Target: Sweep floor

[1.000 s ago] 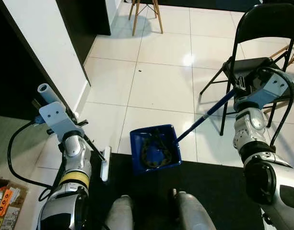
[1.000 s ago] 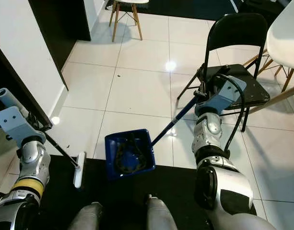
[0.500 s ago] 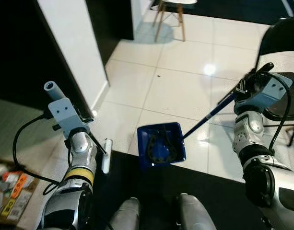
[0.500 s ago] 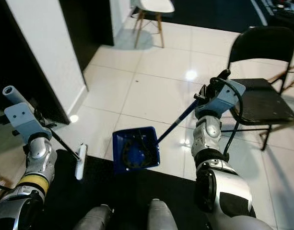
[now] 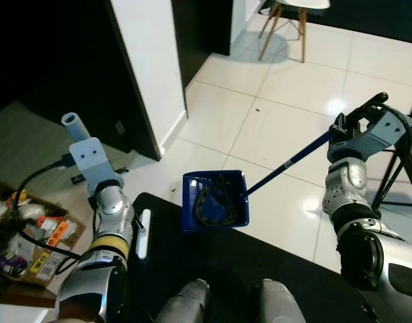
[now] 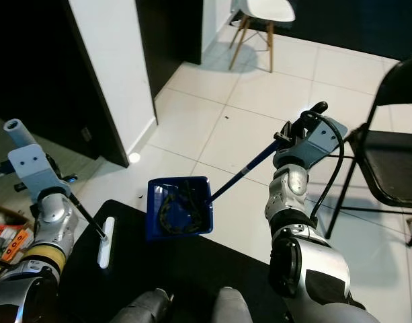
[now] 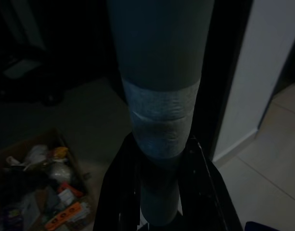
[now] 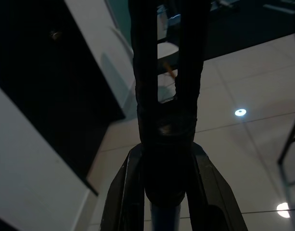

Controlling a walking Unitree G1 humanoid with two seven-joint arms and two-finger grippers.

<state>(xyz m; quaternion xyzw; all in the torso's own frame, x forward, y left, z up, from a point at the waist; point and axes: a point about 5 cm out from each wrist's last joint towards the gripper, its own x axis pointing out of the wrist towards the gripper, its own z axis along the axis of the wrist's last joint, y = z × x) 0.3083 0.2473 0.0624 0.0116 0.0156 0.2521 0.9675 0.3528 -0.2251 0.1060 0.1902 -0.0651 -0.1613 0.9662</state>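
Right hand (image 8: 161, 159) grips the black end of the dustpan handle (image 5: 290, 163), fingers (image 8: 127, 192) clamped on both sides of it. In the left eye view the handle runs as a blue pole from the right hand at right-center down-left to the blue dustpan (image 5: 215, 201) at frame center. Dustpan holds a dark tangled clump (image 5: 212, 204), can't tell what it is. The pan sits at the edge between the white tiled floor (image 5: 273, 128) and the black mat (image 5: 259, 252) in the lower middle.

Left hand (image 7: 159, 192) clamps the broom handle (image 7: 159, 110), a pale grey-blue tube with a lighter taped band, fingers (image 7: 121, 185) tight on either side. In the left eye view the tube's top end pokes up at left-center; a thin dark rod goes down to the white broom head (image 5: 142, 233), which lies on the mat's left edge, left of the dustpan and apart from it.

Lower left of the frame: cardboard box (image 5: 31, 235) full of mixed packets. Upper left: white wall (image 5: 148, 60) with dark doorways either side. Top center-right: white chair with wooden legs (image 5: 286, 20). Right edge in the right eye view: black folding chair (image 6: 387, 161).
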